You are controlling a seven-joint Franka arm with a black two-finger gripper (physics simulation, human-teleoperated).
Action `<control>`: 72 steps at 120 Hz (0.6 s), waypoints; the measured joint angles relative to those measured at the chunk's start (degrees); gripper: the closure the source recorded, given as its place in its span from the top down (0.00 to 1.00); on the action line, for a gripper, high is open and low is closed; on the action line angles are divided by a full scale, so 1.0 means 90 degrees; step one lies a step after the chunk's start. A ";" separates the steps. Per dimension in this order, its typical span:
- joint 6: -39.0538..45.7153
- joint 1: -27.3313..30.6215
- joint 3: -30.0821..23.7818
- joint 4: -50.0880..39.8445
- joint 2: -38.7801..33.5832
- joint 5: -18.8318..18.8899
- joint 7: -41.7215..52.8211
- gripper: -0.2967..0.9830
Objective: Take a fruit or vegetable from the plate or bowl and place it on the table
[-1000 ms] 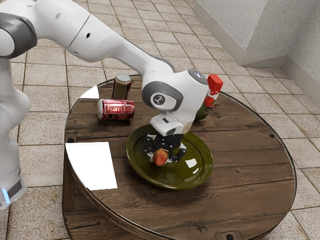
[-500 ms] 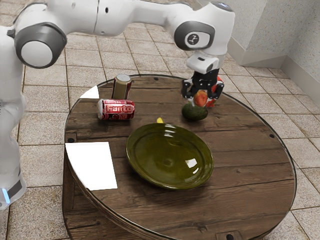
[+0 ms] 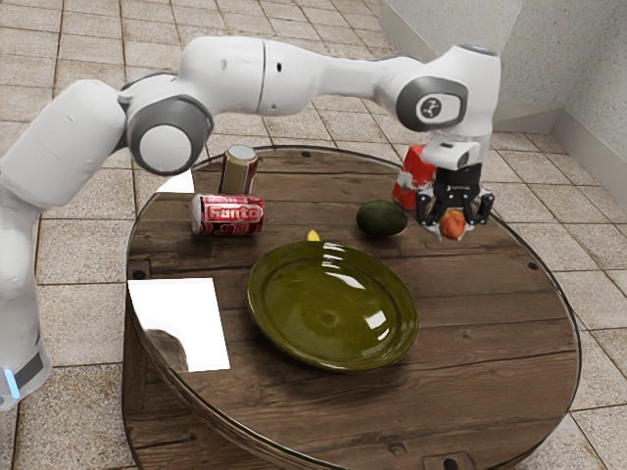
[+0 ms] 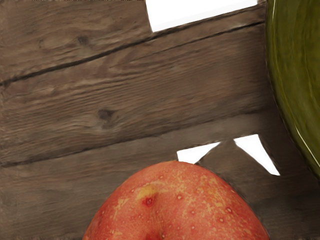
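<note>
Apple [image 4: 175, 205] clasped in the fingers [image 3: 456, 224], swung past the avocado [image 3: 381, 218] to two o'clock of the plate [image 3: 323, 343], exterior view; likely ready for lowering onto the table [image 3: 490, 323].

A red can [image 3: 231, 215] lies near an upright can [image 3: 238, 172], an avocado [image 3: 381, 218] near a carton [image 3: 416, 166].

Smooth white robot arm [image 3: 220, 78] with rounded tubular segments, charcoal-grey band [image 3: 201, 116] circling a round white joint cap [image 3: 165, 149], grey oval ring [image 3: 406, 106] with a circular emblem [image 3: 429, 108], small dark dot [image 3: 278, 68] on the casing, blue light strip [image 3: 12, 382], black end effector [image 3: 454, 227] with two jointed fingers [image 3: 425, 208]
</note>
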 joint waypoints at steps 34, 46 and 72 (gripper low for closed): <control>0.1113 0.0017 -0.0177 0.0173 0.0363 0.0084 0.0053 0.53; 0.1281 0.0023 -0.0167 0.0174 0.0365 0.0131 0.0059 0.65; 0.0656 0.0089 0.0027 0.0113 0.0126 0.0171 0.0026 0.74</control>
